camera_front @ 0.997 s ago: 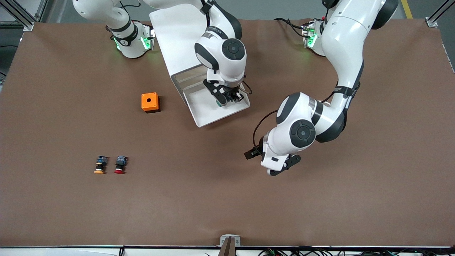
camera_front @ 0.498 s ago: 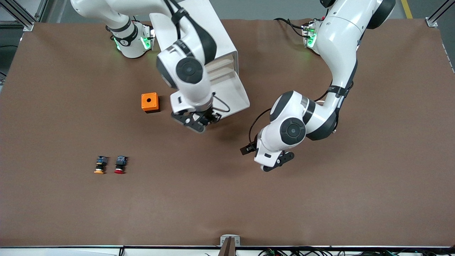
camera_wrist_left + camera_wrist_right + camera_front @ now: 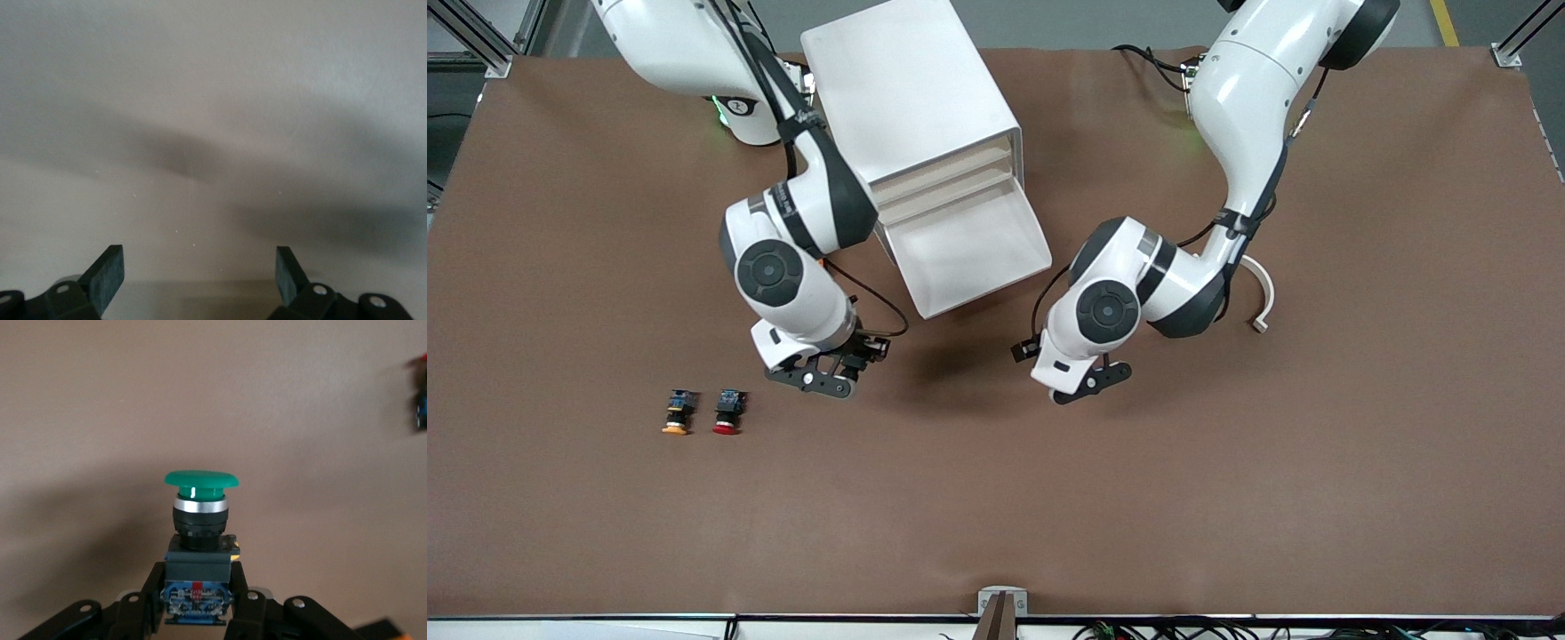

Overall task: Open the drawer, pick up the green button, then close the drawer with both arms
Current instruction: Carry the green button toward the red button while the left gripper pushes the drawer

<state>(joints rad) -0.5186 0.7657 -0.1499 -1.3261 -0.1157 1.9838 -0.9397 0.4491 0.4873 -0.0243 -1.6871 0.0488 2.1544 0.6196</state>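
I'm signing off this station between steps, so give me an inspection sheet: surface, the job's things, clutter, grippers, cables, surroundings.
Surface: brown table, nothing spilled.
Drawer: drawer of the white cabinet stands pulled out, tray bare.
Button: green button held by its blue rear end, cap pointing away from the wrist.
Clutter: yellow-orange button and red button lie side by side toward the right arm's end; a curved white strip lies beside the left arm.
Right gripper: shut on the green button, over bare table near the red button.
Left gripper: open, empty, over bare table nearer the camera than the drawer.
Cables: black leads on both wrists, none snagged.
Surroundings: aluminium frame posts at the table corners.
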